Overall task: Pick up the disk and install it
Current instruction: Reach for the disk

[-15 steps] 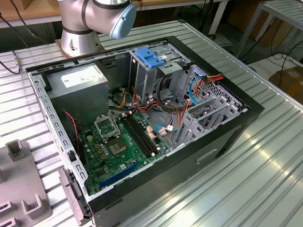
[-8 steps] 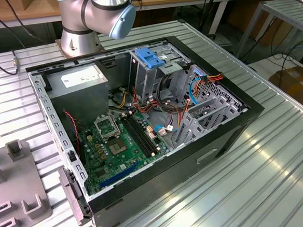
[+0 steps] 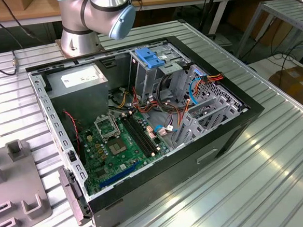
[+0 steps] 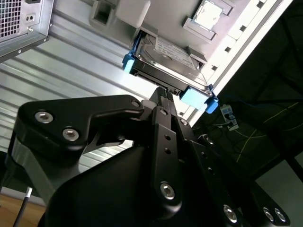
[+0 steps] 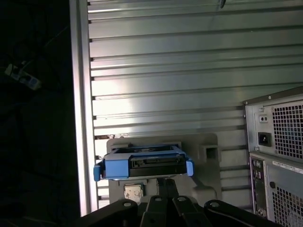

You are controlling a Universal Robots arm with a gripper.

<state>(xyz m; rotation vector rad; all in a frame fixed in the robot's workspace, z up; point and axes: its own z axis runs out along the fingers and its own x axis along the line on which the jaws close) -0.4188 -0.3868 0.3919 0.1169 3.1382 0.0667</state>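
In both wrist views the disk [image 4: 165,56] [image 5: 150,163] is a black-and-silver drive with a white label, held in a blue plastic bracket. It is at a light grey fixture [image 5: 208,142] on the ribbed metal table, close to the table's edge. My gripper [image 4: 163,93] [image 5: 165,182] has its tip right against the near edge of the disk, midway between the bracket's two blue ends. It does not grip the disk. In the exterior view my arm [image 3: 95,16] rises out of the picture behind the computer.
The open computer case [image 3: 236,133] lies on the table, with a motherboard [image 3: 120,147], a grey power-supply box [image 3: 79,79] and a grey drive cage with a blue latch [image 3: 149,59]. Its rear panel [image 5: 279,156] stands near the fixture. The same grey fixture [image 3: 17,195] is at the exterior view's left.
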